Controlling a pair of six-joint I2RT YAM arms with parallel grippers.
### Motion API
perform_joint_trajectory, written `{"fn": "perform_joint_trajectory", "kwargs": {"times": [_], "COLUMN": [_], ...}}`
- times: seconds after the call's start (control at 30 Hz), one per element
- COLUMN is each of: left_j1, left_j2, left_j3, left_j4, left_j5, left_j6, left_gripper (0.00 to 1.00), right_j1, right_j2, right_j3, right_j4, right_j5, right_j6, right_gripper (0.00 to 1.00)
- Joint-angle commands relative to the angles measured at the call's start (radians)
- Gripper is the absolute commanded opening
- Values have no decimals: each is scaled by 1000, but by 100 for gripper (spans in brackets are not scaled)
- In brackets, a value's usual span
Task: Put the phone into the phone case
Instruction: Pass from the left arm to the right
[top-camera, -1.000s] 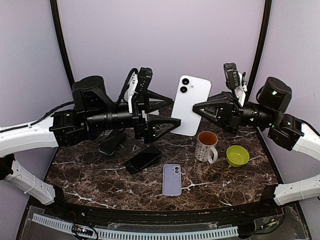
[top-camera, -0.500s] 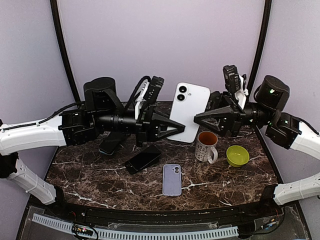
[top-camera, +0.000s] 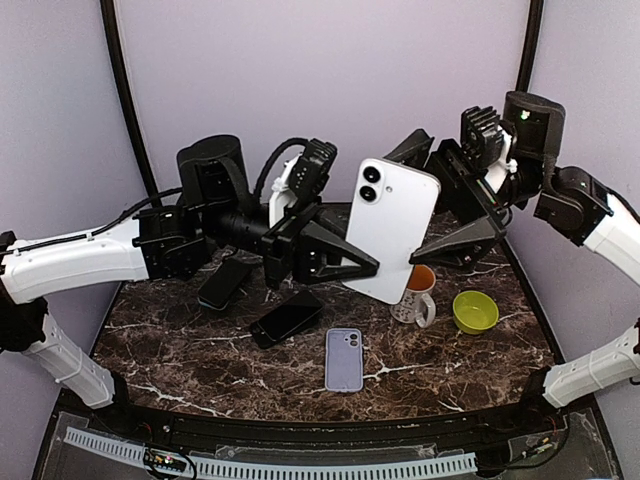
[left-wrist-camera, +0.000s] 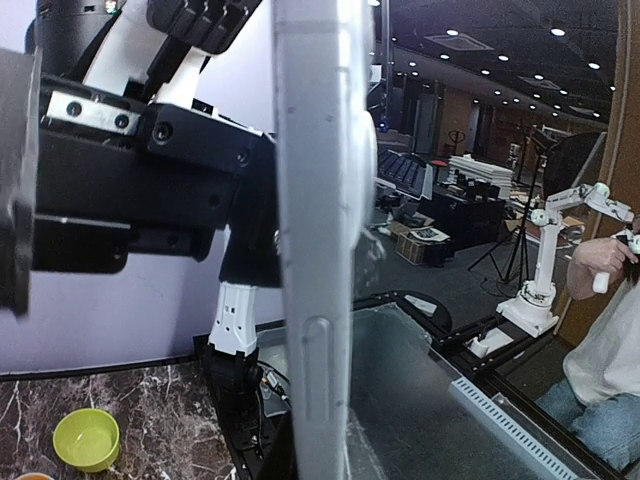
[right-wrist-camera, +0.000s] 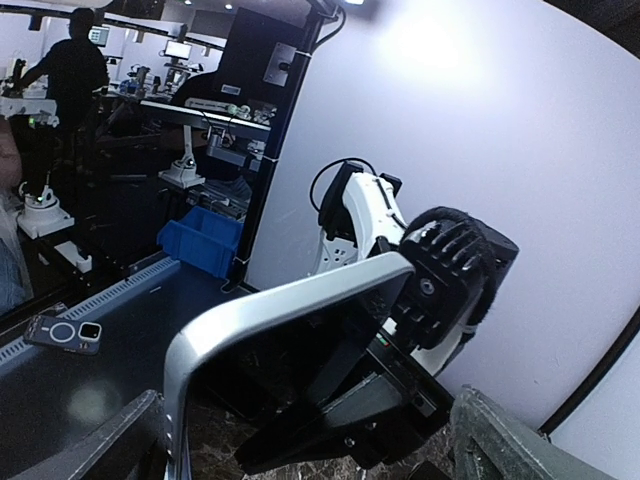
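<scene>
Handover step, judged from the grips: the white slab smartphone with twin rear lenses (top-camera: 390, 230) is in the air at centre frame, well above the table. It stands upright, slightly tilted, with its back toward the top camera. The left gripper (top-camera: 365, 270) is clamped on the phone's lower left edge, and the left wrist view shows the phone (left-wrist-camera: 315, 250) edge-on right in front of the lens. The right gripper (top-camera: 440, 200) has its jaws spread wide, one finger above and one below the phone's right side, and it appears to hold nothing. In the right wrist view both fingers (right-wrist-camera: 100, 440) sit far apart at the bottom corners, with the phone's silver edge (right-wrist-camera: 280, 310) between them.

The lilac soft phone case with a camera cutout (top-camera: 344, 358) lies flat on the dark marble-pattern table (top-camera: 200, 360) at lower centre, nowhere near the phone. I cannot tell whether its open side faces up.

Insertion has not started. Next, the right arm needs to back off without clipping the phone. The left arm then has to bring the phone down over the case, turn it flat, match the lens corner to the cutout and press it in. The case will likely need pinning by the free arm. The white mug with orange inside (top-camera: 415, 293) stands just right of that path, so watch clearance.
</scene>
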Motion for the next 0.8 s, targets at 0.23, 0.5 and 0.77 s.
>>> {"fn": "perform_joint_trajectory", "kwargs": {"times": [0.23, 0.5, 0.77], "left_j1": [50, 61, 74], "left_j2": [176, 224, 178], "left_j3": [296, 365, 313], "left_j4": [-56, -48, 2], "left_j5": [199, 225, 235], "left_j6": [21, -2, -10], "left_gripper": [0, 0, 0], "right_j1": [-43, -77, -77], "right_j2": [-23, -90, -240], "right_j3": [29, -37, -187], "right_j4": [-89, 5, 97], "right_j5": [9, 21, 105], "right_j6": [-83, 5, 37], "right_gripper": [99, 99, 98]}}
